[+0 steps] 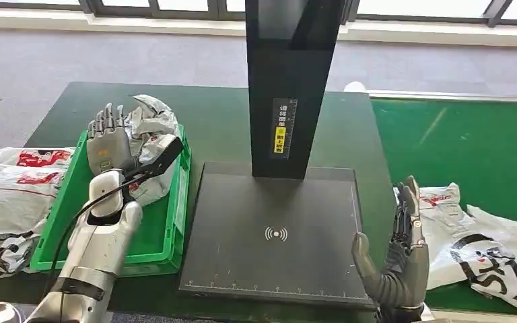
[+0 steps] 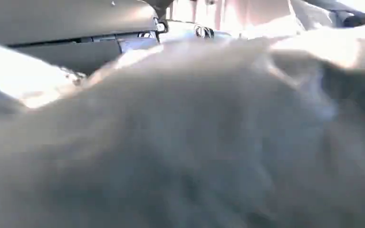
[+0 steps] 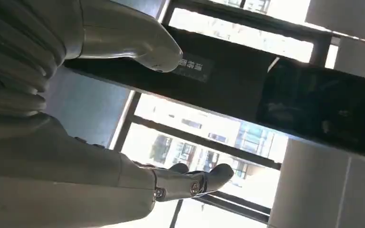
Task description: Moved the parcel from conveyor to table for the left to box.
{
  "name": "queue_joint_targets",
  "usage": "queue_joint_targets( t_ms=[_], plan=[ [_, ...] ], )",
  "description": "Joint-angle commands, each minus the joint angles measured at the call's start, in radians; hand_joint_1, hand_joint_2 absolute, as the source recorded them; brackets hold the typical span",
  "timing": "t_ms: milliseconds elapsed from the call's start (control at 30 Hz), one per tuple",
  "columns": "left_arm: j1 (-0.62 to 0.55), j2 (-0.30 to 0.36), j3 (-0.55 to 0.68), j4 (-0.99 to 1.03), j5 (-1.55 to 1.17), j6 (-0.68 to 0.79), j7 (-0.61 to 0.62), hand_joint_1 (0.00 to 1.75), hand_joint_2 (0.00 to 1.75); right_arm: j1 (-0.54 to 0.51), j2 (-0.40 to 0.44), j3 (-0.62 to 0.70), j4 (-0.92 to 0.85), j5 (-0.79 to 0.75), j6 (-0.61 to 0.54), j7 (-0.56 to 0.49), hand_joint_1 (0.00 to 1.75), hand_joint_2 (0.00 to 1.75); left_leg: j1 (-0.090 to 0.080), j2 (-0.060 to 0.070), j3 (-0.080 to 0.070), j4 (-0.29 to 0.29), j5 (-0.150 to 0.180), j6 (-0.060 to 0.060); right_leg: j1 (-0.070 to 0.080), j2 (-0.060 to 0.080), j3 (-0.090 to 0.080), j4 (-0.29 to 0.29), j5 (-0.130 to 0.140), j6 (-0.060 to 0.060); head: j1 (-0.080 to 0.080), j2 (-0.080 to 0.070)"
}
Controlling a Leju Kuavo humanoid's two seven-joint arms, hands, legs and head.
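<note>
Parcel [image 1: 149,131], crumpled silver-white bag, lying in green bin [image 1: 175,222] on dark table [image 1: 229,121]. Left hand [image 1: 111,145] over it, fingers straight and spread; contact with bag not clear, nothing gripped. Right hand [image 1: 400,259] raised edge-on beside black scanner base [image 1: 276,235], fingers extended, thumb apart, holding nothing. More bags on green conveyor [image 1: 458,141] and left of bin.
</note>
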Motion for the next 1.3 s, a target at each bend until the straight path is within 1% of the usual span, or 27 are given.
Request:
queue_joint_targets(
  t_ms=[33,100,167,200,233,333,1300],
  plan=[
    [-0.093,0.084,-0.080,0.164,0.032,0.005,0.010,0.00,0.00,-0.035,-0.062,-0.034,0.065,-0.051,0.009,0.002,0.00,1.75,0.000,0.000,0.000,-0.002,0.001,0.000,0.001,-0.001,0.001,-0.002,0.001,-0.001,0.000,0.000],
    [-0.088,0.112,-0.075,0.185,0.045,0.016,0.013,0.00,0.00,-0.068,-0.080,-0.027,0.106,-0.067,0.010,0.002,0.00,1.75,0.000,0.002,0.002,-0.002,0.001,0.000,0.000,0.001,0.002,-0.002,0.001,0.000,0.000,0.000],
    [-0.095,0.145,-0.075,0.231,0.039,0.056,0.028,0.00,0.00,-0.105,-0.101,-0.013,0.150,-0.084,-0.002,0.002,0.00,1.75,0.001,0.002,0.001,-0.001,0.000,0.000,0.001,0.002,0.002,-0.002,0.001,0.000,0.000,0.000],
    [-0.097,0.151,-0.075,0.241,0.038,0.064,0.031,0.00,0.00,-0.109,-0.103,-0.010,0.155,-0.086,-0.005,0.002,0.00,1.75,0.000,0.005,0.002,-0.003,0.001,0.000,0.001,0.004,0.002,-0.003,0.002,-0.001,0.000,0.000],
    [-0.107,0.158,-0.079,0.273,0.021,0.083,0.048,0.00,0.00,-0.119,-0.107,-0.002,0.167,-0.091,-0.017,0.002,0.00,1.75,0.001,0.004,0.002,-0.004,0.001,0.000,0.001,0.003,0.002,-0.004,0.002,-0.001,0.000,0.000],
    [-0.121,0.167,-0.081,0.319,0.019,0.091,0.042,0.00,0.00,-0.121,-0.111,0.007,0.181,-0.097,-0.034,0.002,0.00,1.75,0.001,0.002,0.001,-0.002,0.001,0.000,0.001,0.001,0.002,-0.002,0.001,-0.001,0.000,0.000],
    [-0.118,0.167,-0.086,0.333,0.013,0.090,0.044,0.00,0.00,-0.118,-0.116,0.010,0.181,-0.100,-0.042,0.002,0.00,1.75,0.001,0.000,-0.001,0.000,0.000,0.000,0.001,-0.001,0.000,0.000,0.000,-0.001,0.000,0.000]
  ],
)
